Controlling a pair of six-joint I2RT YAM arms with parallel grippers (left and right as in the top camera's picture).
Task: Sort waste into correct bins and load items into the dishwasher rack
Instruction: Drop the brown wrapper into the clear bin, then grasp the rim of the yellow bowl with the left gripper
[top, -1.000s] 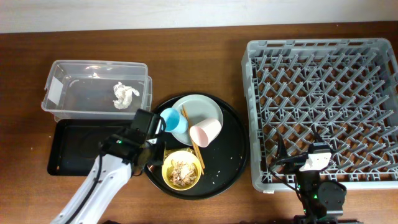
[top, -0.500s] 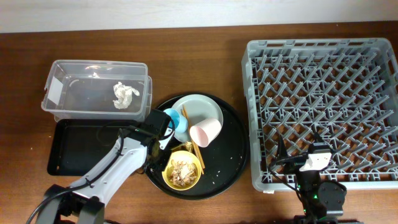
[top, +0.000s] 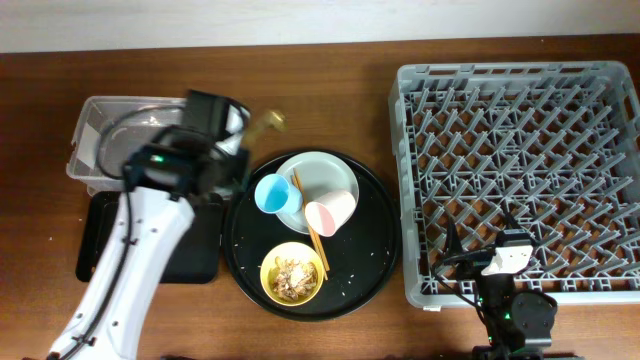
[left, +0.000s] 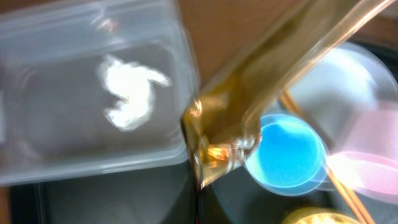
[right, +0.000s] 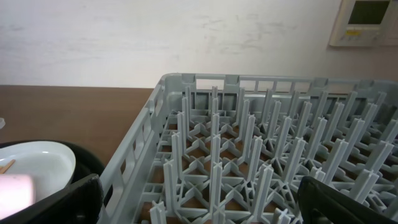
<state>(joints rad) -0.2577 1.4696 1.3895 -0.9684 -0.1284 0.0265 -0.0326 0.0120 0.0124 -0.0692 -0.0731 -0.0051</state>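
My left gripper (top: 248, 130) is raised near the right end of the clear tub (top: 85, 140) and shut on the crinkled gold wrapper (top: 268, 122). In the left wrist view the wrapper (left: 249, 106) stretches up from the shut jaws (left: 198, 199), with the white tissue (left: 127, 93) in the tub below. The blue cup (top: 272, 193), pink cup (top: 330, 212), plate (top: 325, 172), chopsticks (top: 310, 232) and yellow bowl (top: 292, 276) with food scraps sit on the round tray. My right gripper (right: 199, 208) is open at the rack's (top: 410, 180) front edge.
The shallow black rectangular tray (top: 100, 250) lies in front of the tub, partly under my left arm. The large round black tray (top: 370, 255) sits between the bins and the rack. Rice grains are scattered on it. The rack's pegs (right: 249, 155) fill the right wrist view.
My left gripper shut on the gold wrapper at the round tray's left side, then rose and swung back towards the clear tub. The right arm has not moved.
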